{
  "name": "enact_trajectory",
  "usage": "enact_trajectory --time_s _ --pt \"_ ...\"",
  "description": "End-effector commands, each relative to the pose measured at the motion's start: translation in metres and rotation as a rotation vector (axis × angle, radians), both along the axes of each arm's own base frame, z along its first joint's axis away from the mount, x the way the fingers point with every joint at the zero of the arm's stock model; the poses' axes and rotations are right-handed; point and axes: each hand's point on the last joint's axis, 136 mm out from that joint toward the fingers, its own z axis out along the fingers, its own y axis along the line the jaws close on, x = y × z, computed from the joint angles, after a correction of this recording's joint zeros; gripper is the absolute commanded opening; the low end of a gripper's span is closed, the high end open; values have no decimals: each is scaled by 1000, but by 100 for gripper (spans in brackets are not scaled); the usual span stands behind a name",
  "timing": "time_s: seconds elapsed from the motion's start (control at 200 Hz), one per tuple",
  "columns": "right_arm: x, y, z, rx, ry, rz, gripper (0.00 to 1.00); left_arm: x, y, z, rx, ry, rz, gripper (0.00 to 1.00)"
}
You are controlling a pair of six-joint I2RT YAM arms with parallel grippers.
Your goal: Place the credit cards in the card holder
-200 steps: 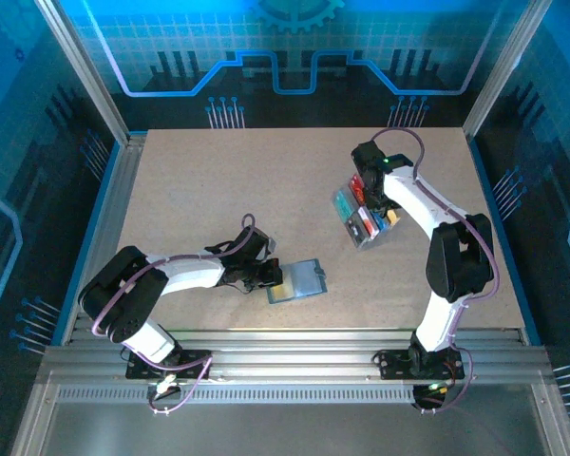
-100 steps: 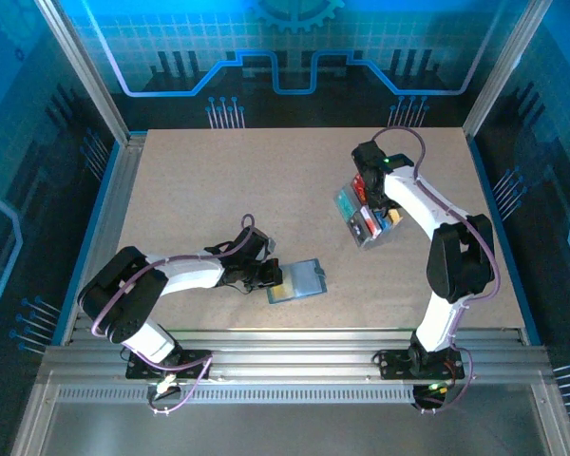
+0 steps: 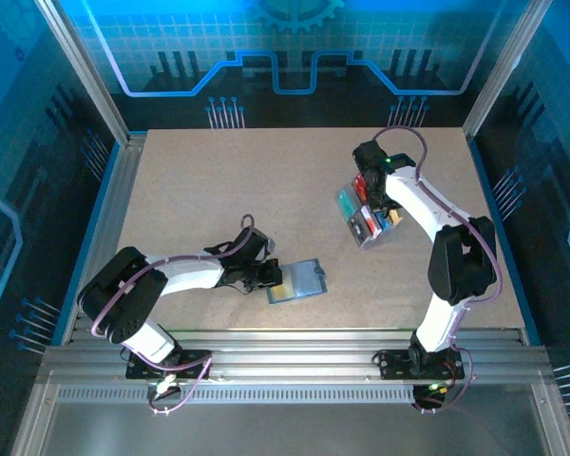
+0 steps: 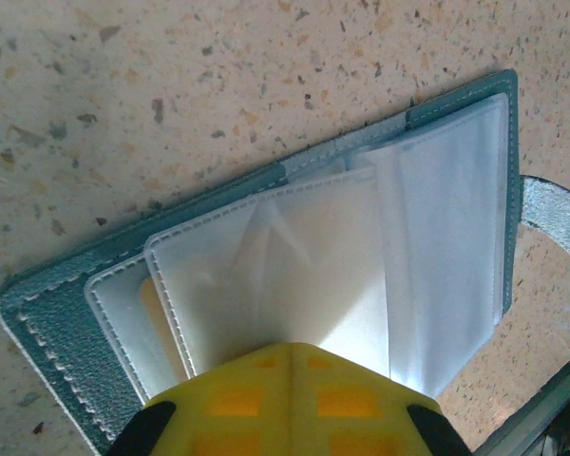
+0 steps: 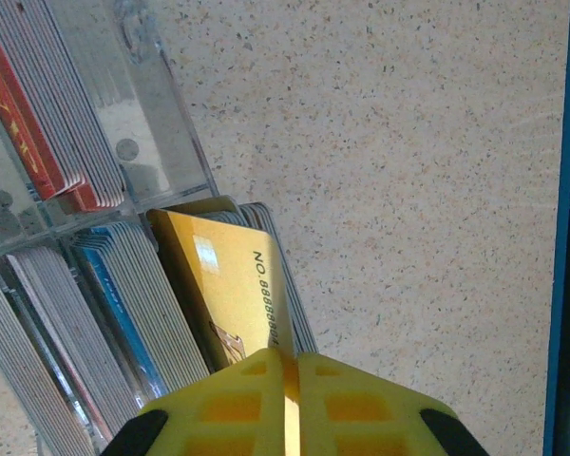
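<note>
On the speckled beige surface (image 3: 218, 190) the card holder (image 3: 297, 281) lies open, near the front edge and a little left of the middle. The left tool (image 3: 269, 276) is at its left side, low over the surface. In the left wrist view the two yellow fingers (image 4: 218, 408) of this tool are pressed together. The clear sleeves (image 4: 304, 256) of the card holder run in between their tips, so the tool is clamped on the card holder at its sleeves. The sleeves are fanned out over the blue-green cover, and one of them is creased toward the fingers. Something yellowish shows through the lowest sleeve, but it cannot be told what it is. A grey strap (image 4: 551, 204) with a snap sticks out from the right edge of the cover.

The credit cards (image 3: 366, 204) are well apart from the card holder, to the right and further back. They stand on edge in packs inside a clear tray (image 5: 166, 133) with several compartments. The right tool (image 3: 365, 186) is over the far end of this tray. In the right wrist view its fingers are closing on the near edge of a yellow card (image 5: 218, 275), with the thin card between them and a small gap left. This card stands in its compartment with other cards just behind it. The blue cards (image 5: 114, 294) are in the compartment just to its left, and the red cards (image 5: 33, 133) are in the one at the upper left
</note>
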Motion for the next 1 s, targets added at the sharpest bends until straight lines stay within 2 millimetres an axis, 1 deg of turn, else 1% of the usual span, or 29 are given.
enact_trajectory --time_s 0.0,0.15,0.32,0.51,0.665,0.75,0.895,0.995 --pt "-1 -8 19 10 -33 -22 8 -19 18 -19 68 81 17 0" --pt "-1 3 19 79 -31 4 5 -19 18 -18 69 79 18 0" --pt "-1 9 17 120 -15 20 0 -18 19 -17 67 75 17 0" --pt "0 9 23 120 -26 18 0 -18 20 -15 66 71 17 0" --pt "0 7 32 114 -53 15 0 -16 20 -14 62 70 14 0" --pt "0 7 32 116 -50 16 0 -16 20 -13 60 70 14 0" --pt "-1 12 35 148 -55 29 0 -15 19 -12 56 69 12 0" --pt "-2 14 42 157 -73 32 0 -16 18 -9 52 67 7 0"
